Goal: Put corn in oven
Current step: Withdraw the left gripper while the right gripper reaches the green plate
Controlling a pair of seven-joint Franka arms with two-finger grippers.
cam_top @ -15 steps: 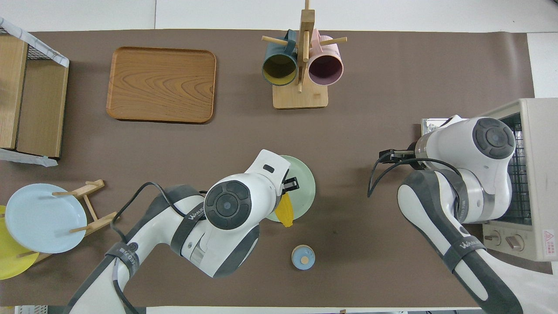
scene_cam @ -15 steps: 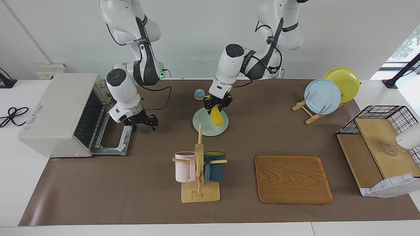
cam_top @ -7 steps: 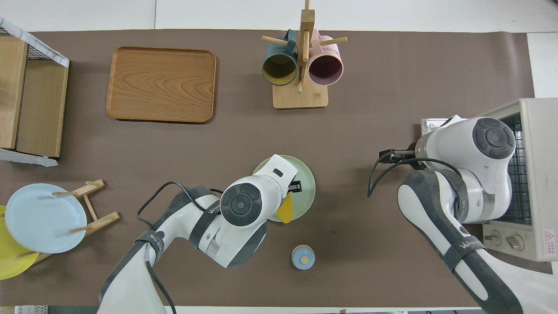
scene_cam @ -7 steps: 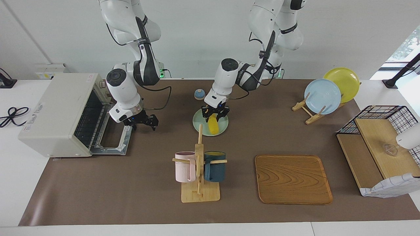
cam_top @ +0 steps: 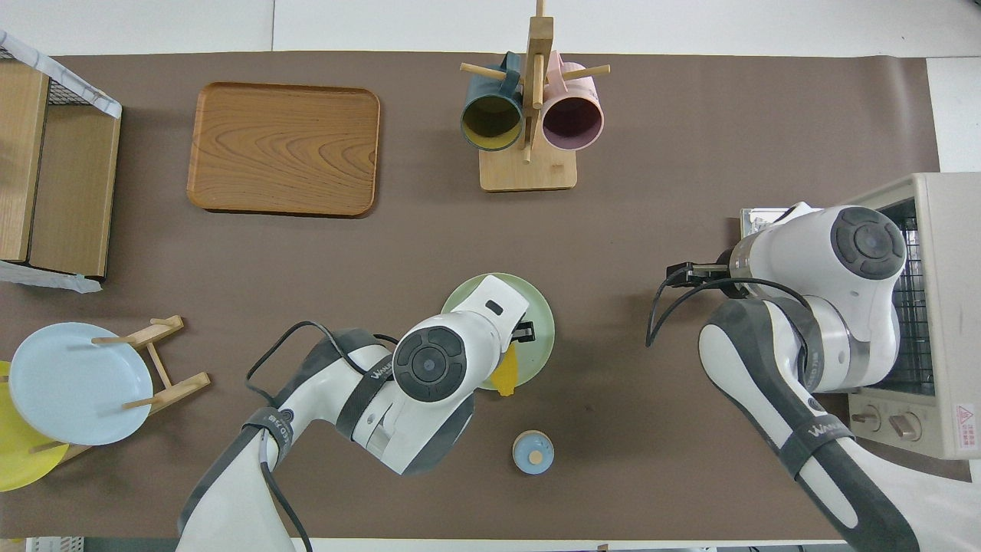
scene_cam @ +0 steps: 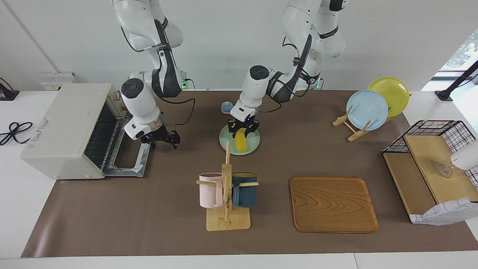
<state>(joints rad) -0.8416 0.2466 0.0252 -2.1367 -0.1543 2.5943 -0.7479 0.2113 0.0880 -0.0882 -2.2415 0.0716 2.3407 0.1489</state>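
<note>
The yellow corn (scene_cam: 241,142) lies on a pale green plate (scene_cam: 254,145) in the middle of the table, toward the robots. My left gripper (scene_cam: 242,130) stands low over the plate, shut on the corn's middle. In the overhead view the left hand hides most of the corn (cam_top: 506,376) and part of the plate (cam_top: 541,330). The off-white oven (scene_cam: 63,127) stands at the right arm's end, its door (scene_cam: 127,166) folded down and its wire rack showing. My right gripper (scene_cam: 172,139) hangs open and empty in front of the oven door.
A wooden mug rack (scene_cam: 227,194) with a pink and a dark blue mug stands farther from the robots than the plate. A wooden tray (scene_cam: 333,203), a rack with a blue and a yellow plate (scene_cam: 368,108), a small blue knob (scene_cam: 226,107) and a wire shelf (scene_cam: 429,157) are also there.
My left gripper has come down with the corn, from tilted in the air over the plate to resting on it. The right arm has not moved.
</note>
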